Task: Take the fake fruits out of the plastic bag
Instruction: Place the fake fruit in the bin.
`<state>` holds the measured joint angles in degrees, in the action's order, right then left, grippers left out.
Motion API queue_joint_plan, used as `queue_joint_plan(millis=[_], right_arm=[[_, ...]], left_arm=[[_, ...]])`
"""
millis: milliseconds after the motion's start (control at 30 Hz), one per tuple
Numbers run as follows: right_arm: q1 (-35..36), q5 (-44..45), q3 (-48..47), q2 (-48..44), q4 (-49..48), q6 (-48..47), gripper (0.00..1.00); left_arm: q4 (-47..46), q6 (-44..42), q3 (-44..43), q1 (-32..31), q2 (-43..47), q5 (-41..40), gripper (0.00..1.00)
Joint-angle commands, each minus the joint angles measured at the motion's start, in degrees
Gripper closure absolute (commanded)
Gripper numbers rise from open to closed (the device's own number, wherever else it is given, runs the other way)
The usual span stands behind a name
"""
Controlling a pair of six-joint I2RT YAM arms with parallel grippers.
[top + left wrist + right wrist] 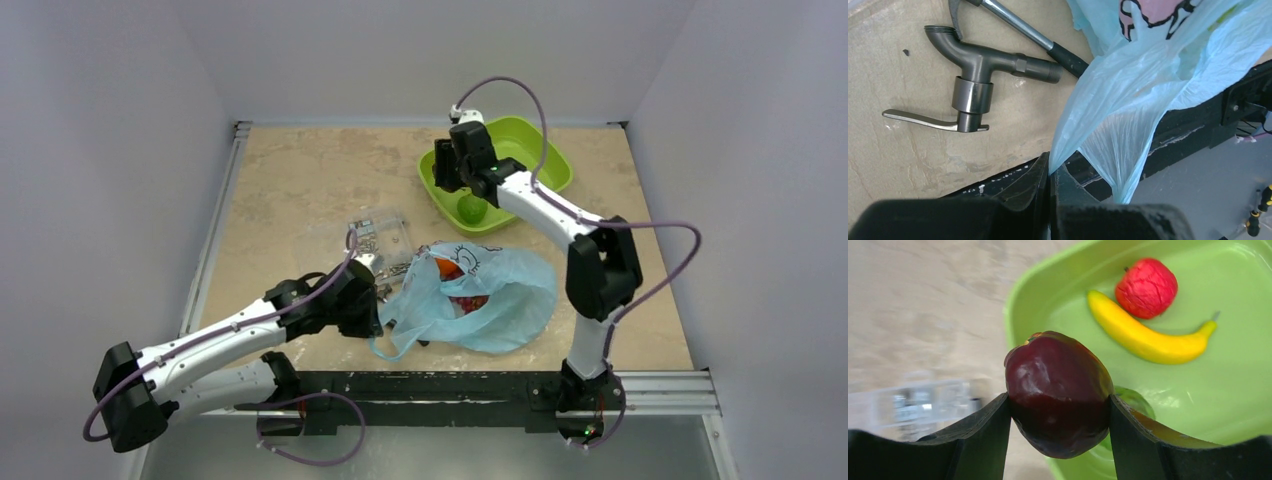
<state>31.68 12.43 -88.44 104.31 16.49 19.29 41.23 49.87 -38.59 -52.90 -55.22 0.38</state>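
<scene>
Left gripper (1049,172): jaws nipped tight on a thin fold of the plastic bag (1128,100) at its near left edge, with the film drawn taut up from the pinch. You are anchoring on this side, not picking. Close by on the table (290,190) lies a grey metal fitting (979,65) with a lever, and beyond it the clear box of screws (378,234). Neither is part of the job, and both lie outside the blue bag.

Centre: the bag lies slumped and crumpled near the front edge of the table. Through the film you can make out an orange piece (450,268) and a red piece (470,302) inside. You cannot tell whether more hides under the folds.

Right gripper (1058,405): clamped on the dark plum (1058,385), one finger on each flank. It is held above the left rim of the green tub (1015,315) and not yet let go. Already in the tub are the banana (1148,337), a red fruit (1146,288) and a green fruit (471,210). The green one is partly hidden below the plum in the wrist view.

Judgement: three pieces are out and a fourth is in hand over the tub. At least two are left in the bag. You are likely past the midpoint, though the count inside is uncertain.
</scene>
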Motion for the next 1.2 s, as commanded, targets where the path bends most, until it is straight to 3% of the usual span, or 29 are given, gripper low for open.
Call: queue_joint_plan(millis=[0,233,333,533,667,800,1000,1100,1167], right_arm=[[0.22,11.09,-5.35,5.48,5.41,-8.19,0.73],[-0.15,12.99,-12.92,11.50,15.11,-7.57,0.16],[-0.21,13.14,-14.68,11.22,19.93,-6.09,0.02],[0.12,10.23,-5.87,-0.81,20.89,-4.66,0.01],[2.47,4.98,3.95,-15.24,20.78,-2.83,0.01],[7.62,6.56,13.53,-29.06,25.13,1.81,0.01],[8.26,6.00,24.71,-48.13,33.33,13.27,0.01],[8.31,0.39,28.06,-54.18,35.29,16.09,0.01],[8.29,-7.78,30.68,-57.47,32.89,13.95,0.02]], left_arm=[[-1.32,-1.17,-2.45,-0.29,2.18,2.99,1.00],[-1.93,-1.44,-2.63,-0.27,1.90,3.60,1.00],[-2.08,-1.47,-2.82,-0.27,2.02,3.98,1.00],[-0.47,-2.99,-3.86,-0.27,2.63,3.15,1.00],[-0.64,-3.22,-3.94,-0.27,3.07,3.09,1.00],[-1.34,-2.91,-3.87,-0.35,3.42,3.53,1.00],[-1.92,-3.65,-3.86,-0.36,3.27,3.89,1.00],[-1.54,-3.79,-3.86,-0.36,3.42,3.43,1.00],[-1.35,-3.71,-3.86,-0.36,3.79,3.38,1.00]])
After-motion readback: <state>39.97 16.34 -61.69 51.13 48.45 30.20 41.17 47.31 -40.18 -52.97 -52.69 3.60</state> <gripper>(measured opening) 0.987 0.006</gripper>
